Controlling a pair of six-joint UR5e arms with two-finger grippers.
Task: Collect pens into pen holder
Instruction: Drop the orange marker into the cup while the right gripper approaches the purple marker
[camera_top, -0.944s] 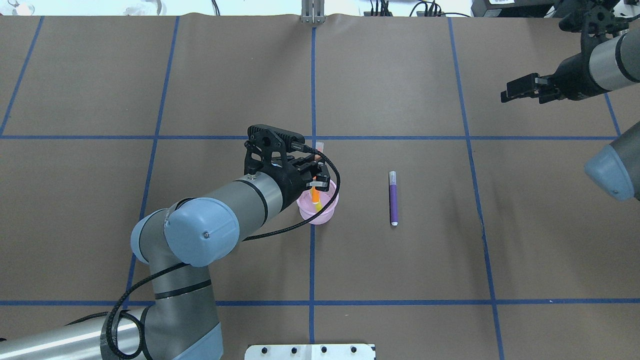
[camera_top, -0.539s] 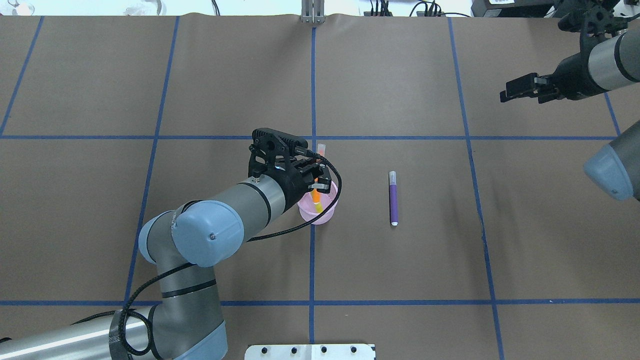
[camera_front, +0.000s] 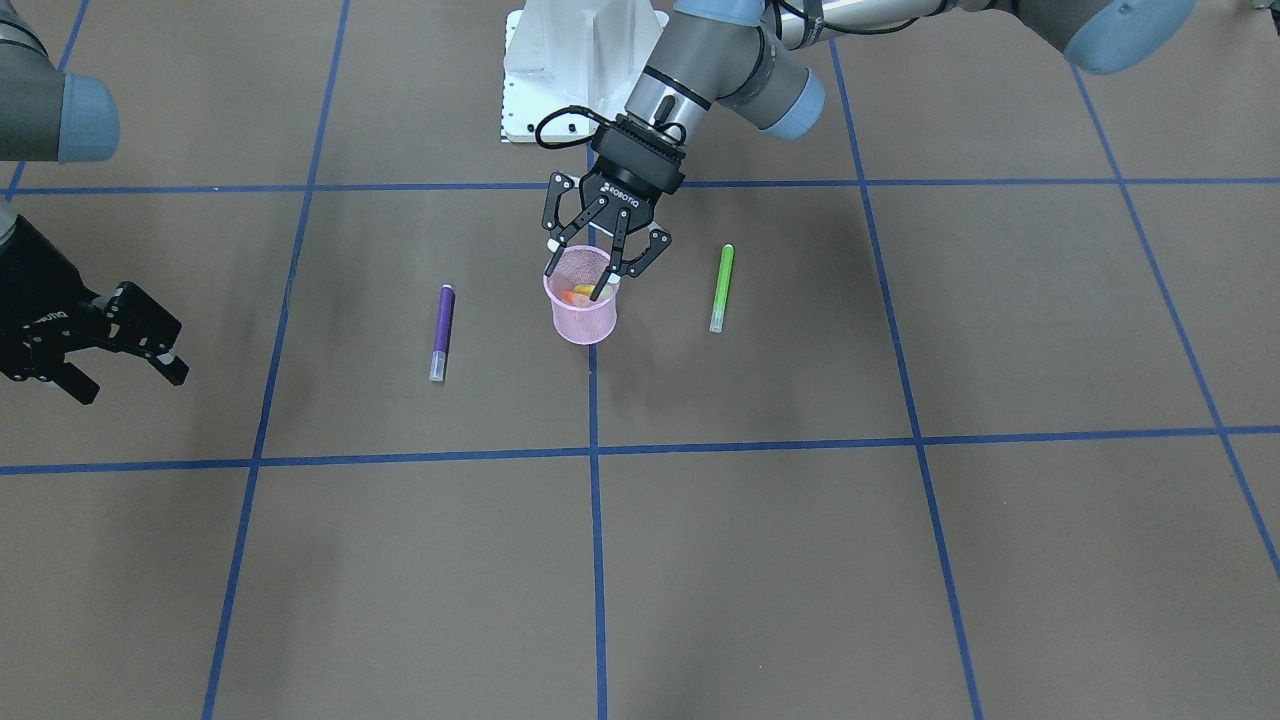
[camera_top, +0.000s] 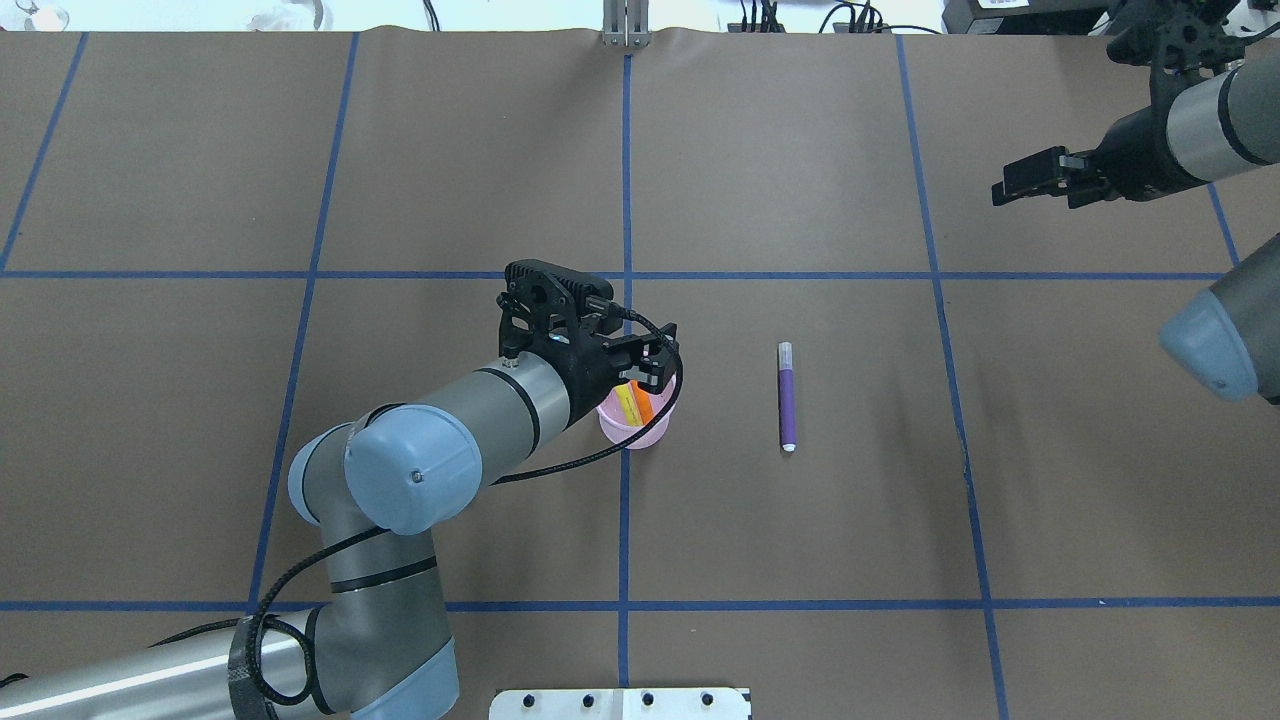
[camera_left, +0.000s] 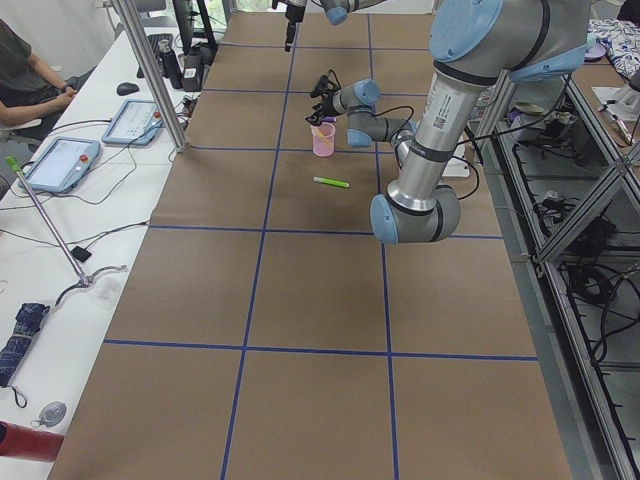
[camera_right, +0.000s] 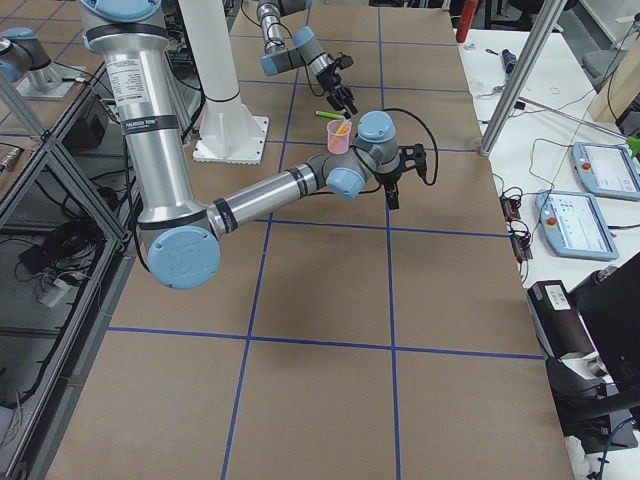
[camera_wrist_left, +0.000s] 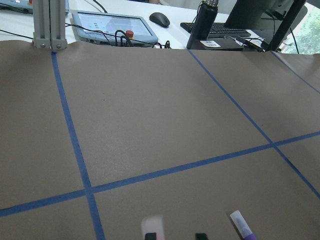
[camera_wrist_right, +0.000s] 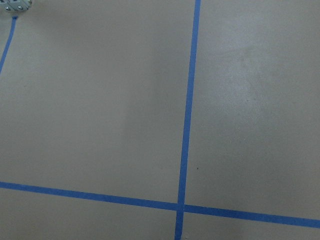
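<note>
Since half a second back, the orange pen (camera_top: 643, 405) has left the left gripper (camera_top: 655, 368) and dropped into the cup (camera_top: 640, 430). Its pale cap no longer sticks up above the fingers. It now leans inside beside a yellow pen (camera_top: 628, 401).

We see the pink mesh cup standing upright on the blue tape line near the middle of the table (camera_top: 800, 550). The left gripper hangs just over its rim with the jaws spread and nothing between them. From the front view, one fingertip looks to sit at or just inside the rim.

Two pens are not yet collected. A purple pen (camera_top: 786, 397) lies flat near the cup on the robot's right, and a green pen (camera_front: 721, 287) lies flat near it on the robot's left, hidden under the arm in the overhead view.

We judge these pens light, stiff and smooth-barrelled, so they may roll or slip if pinched off-centre. The safest hold looks like mid-barrel, jaws across the body, clear of the translucent cap. The cup seems light too, and a nudge at the rim could tip it.

The right gripper (camera_top: 1030, 180) hovers well apart over the right part of the table, jaws spread and empty.
</note>
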